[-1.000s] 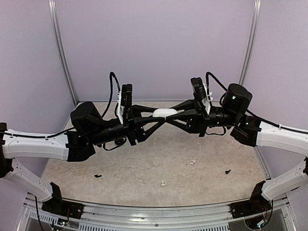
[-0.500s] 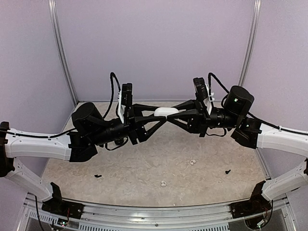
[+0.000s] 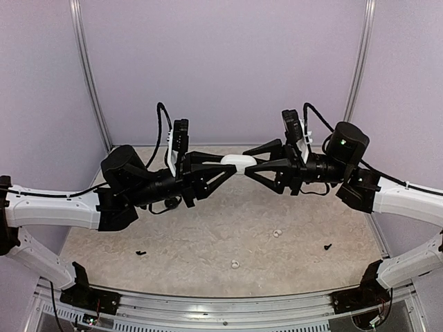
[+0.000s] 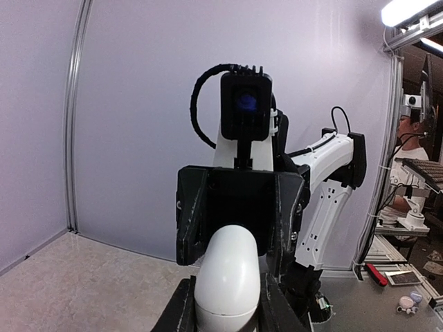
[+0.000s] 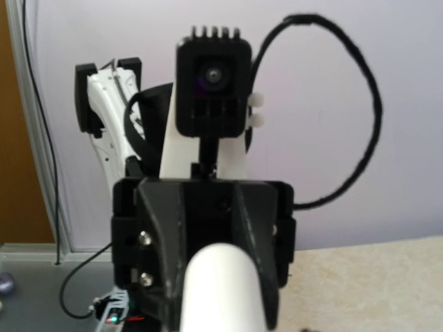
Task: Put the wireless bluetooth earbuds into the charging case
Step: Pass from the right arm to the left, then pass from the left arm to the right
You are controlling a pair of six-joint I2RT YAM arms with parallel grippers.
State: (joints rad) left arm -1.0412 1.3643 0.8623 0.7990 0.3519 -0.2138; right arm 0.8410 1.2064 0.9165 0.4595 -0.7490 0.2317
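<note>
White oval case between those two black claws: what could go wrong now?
The smooth white oval plastic charging case hangs in mid-air, pinched at one end by the left gripper alone; the right gripper stands open, so it may slip and drop. Two tiny white rounded earbuds lie loose on the table below; a falling case could scatter them.

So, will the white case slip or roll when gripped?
Probably slippery: the charging case looks smooth, glossy and rounded where the left gripper pinches it. Set down, it might rock or roll. It seems stiff, showing no dent.
</note>
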